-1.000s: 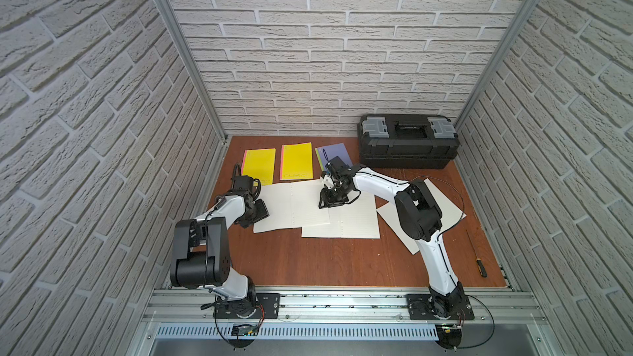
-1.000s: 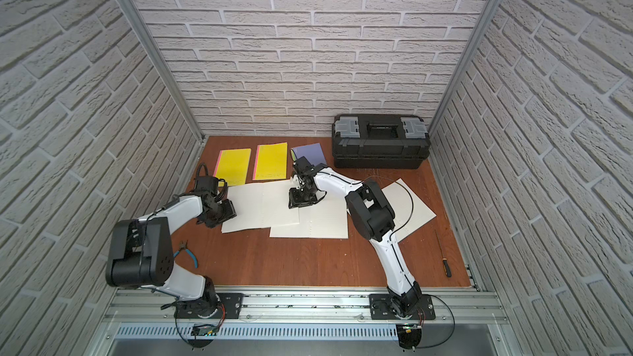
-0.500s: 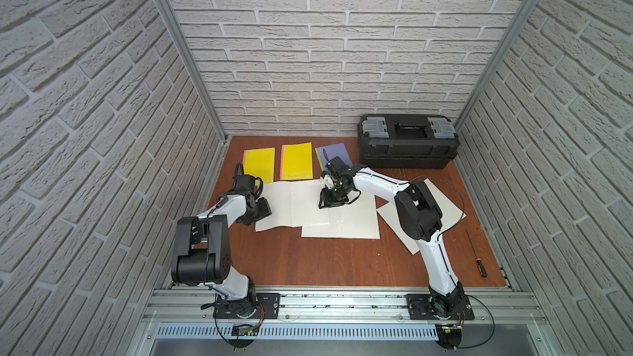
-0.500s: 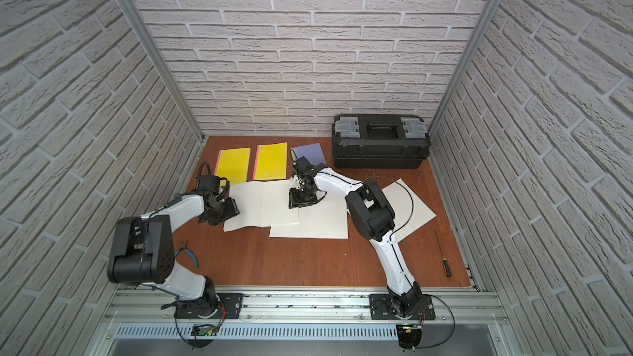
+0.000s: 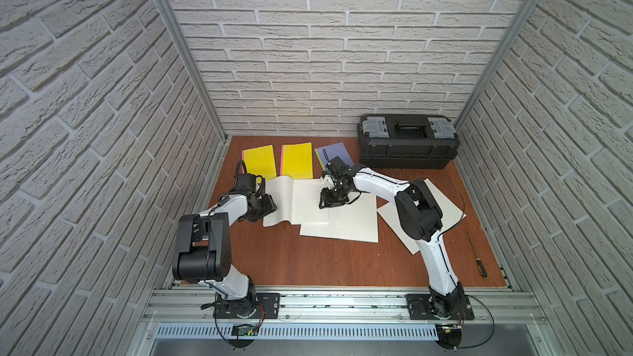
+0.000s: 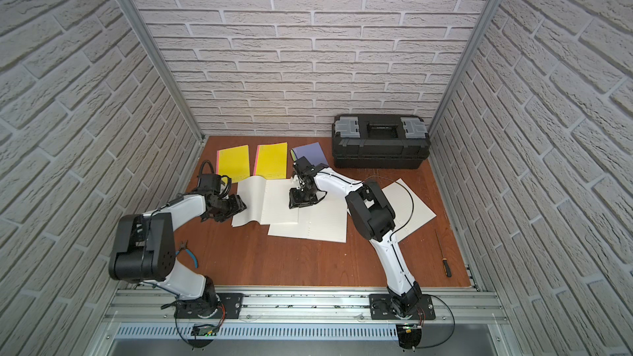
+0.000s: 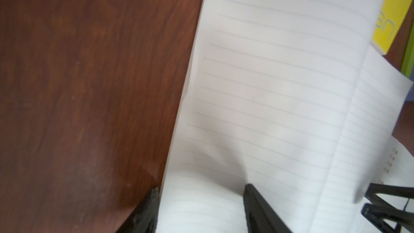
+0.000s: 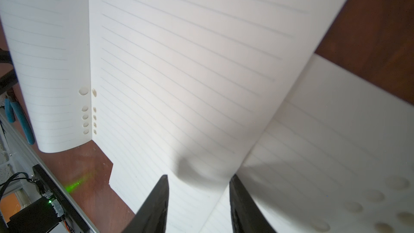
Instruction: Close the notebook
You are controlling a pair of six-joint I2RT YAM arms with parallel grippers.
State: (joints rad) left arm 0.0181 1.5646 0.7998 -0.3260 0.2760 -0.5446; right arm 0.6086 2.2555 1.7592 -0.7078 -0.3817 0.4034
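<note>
The notebook lies open on the brown table, lined white pages up; it also shows in a top view. My left gripper sits low at the left page's outer edge. In the left wrist view the left gripper is open, and the page bulges up between its fingers. My right gripper points down on the right page near its outer edge. The right gripper is open, with its fingers apart over that edge.
Loose lined sheets lie under and right of the notebook, another sheet beneath the right arm. Two yellow notebooks, a purple one and a black toolbox line the back. A screwdriver and pliers lie near the front.
My left gripper has slid right against the notebook's left page, and that page's outer edge has shifted right and bulged. The right gripper has stayed in place.
</note>
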